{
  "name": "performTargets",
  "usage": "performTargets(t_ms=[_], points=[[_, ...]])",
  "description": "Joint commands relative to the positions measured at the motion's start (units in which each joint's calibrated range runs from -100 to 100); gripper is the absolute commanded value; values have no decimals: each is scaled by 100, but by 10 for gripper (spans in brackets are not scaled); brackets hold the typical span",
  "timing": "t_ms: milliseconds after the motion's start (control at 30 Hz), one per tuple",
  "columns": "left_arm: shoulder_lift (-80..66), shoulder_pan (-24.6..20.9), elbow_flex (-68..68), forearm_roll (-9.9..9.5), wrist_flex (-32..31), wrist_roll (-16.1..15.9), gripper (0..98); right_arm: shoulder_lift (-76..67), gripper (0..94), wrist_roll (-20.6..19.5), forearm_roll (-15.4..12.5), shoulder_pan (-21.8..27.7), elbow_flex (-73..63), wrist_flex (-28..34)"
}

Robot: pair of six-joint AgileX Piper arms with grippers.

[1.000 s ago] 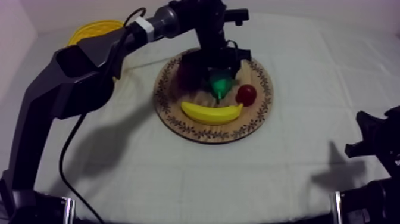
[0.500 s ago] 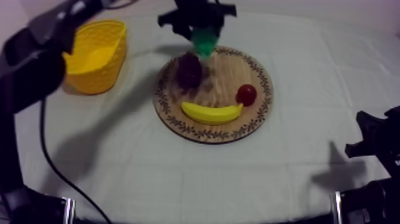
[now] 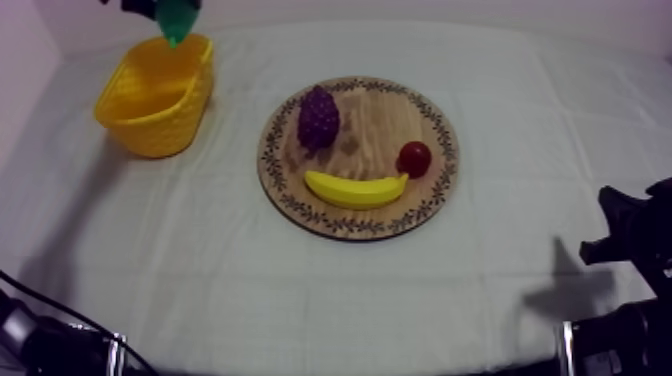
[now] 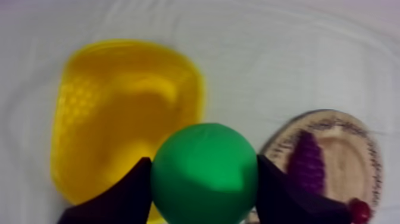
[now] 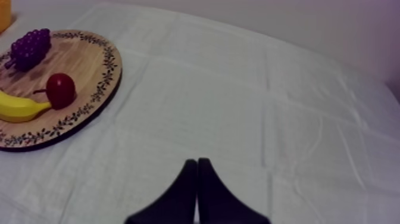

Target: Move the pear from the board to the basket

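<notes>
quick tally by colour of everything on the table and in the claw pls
yellow: 2, banana and basket
green: 1, pear in the left claw
purple: 1, grapes
red: 1, small red fruit
wood: 1, board
total: 6

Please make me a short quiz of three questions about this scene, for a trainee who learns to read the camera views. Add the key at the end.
1. True or false: the pear lies on the wooden board.
2. The right gripper is: A) open, over the board; B) shut on nothing, over the cloth; C) shut on the pear.
3. Name the three fruits on the board.
Key: 1. False: the left gripper holds it up by the yellow basket. 2. B. 3. The bunch of grapes, the banana, the small red fruit.
</notes>
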Motion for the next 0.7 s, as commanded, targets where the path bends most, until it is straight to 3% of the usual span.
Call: performTargets(t_ms=[0, 267, 500, 667], points=[[45, -333, 624, -27, -265, -175, 498, 1, 3, -2, -2, -1, 4, 1], [553, -635, 1465, 18, -1199, -324, 505, 1, 3, -1, -2, -1, 4, 1], [1285, -732, 1522, 165, -1715, -341, 517, 1, 3, -2, -2, -1, 4, 1], [1600, -812, 1471, 322, -1973, -407, 582, 1, 3, -2, -2, -1, 4, 1]])
